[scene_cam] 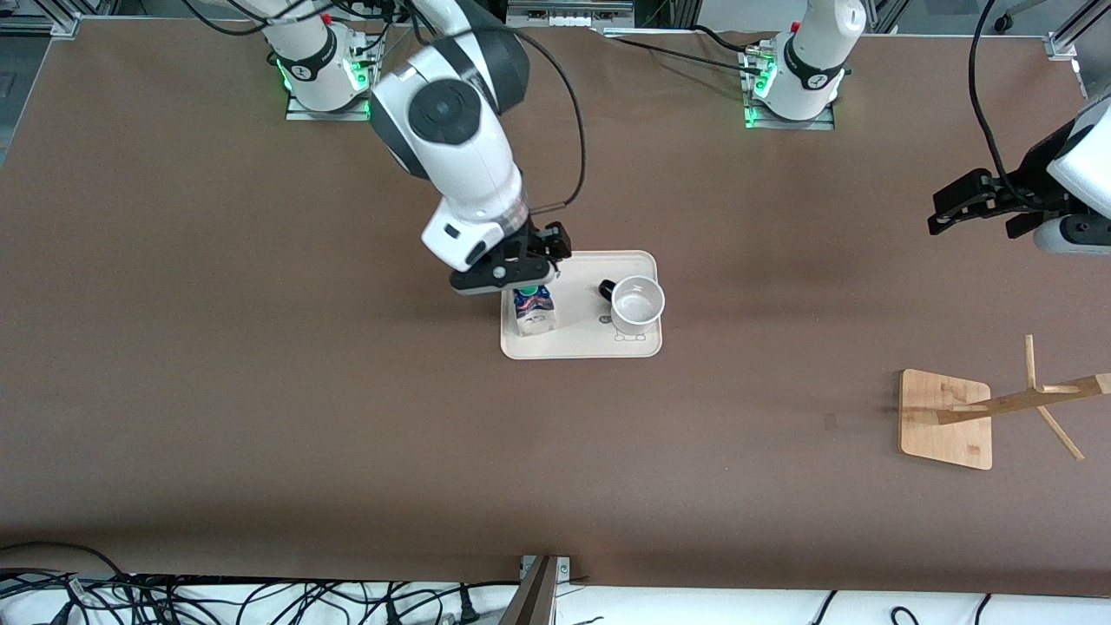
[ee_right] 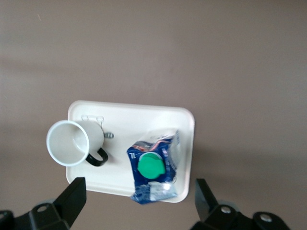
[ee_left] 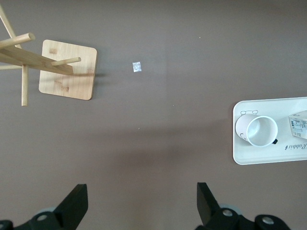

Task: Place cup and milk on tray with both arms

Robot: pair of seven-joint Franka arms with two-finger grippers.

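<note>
The cream tray lies mid-table. The milk stands upright on its end toward the right arm, and the white cup stands upright on its other end with its black handle toward the milk. My right gripper hovers over the milk, open and empty. In the right wrist view its fingers stand wide apart above the milk's green cap, with the cup and the tray below. My left gripper is open and empty, up over bare table at the left arm's end. It sees the tray, cup and milk far off.
A wooden stand with a square base and slanted pegs sits toward the left arm's end, nearer the front camera; it also shows in the left wrist view. A small pale scrap lies on the brown table beside it.
</note>
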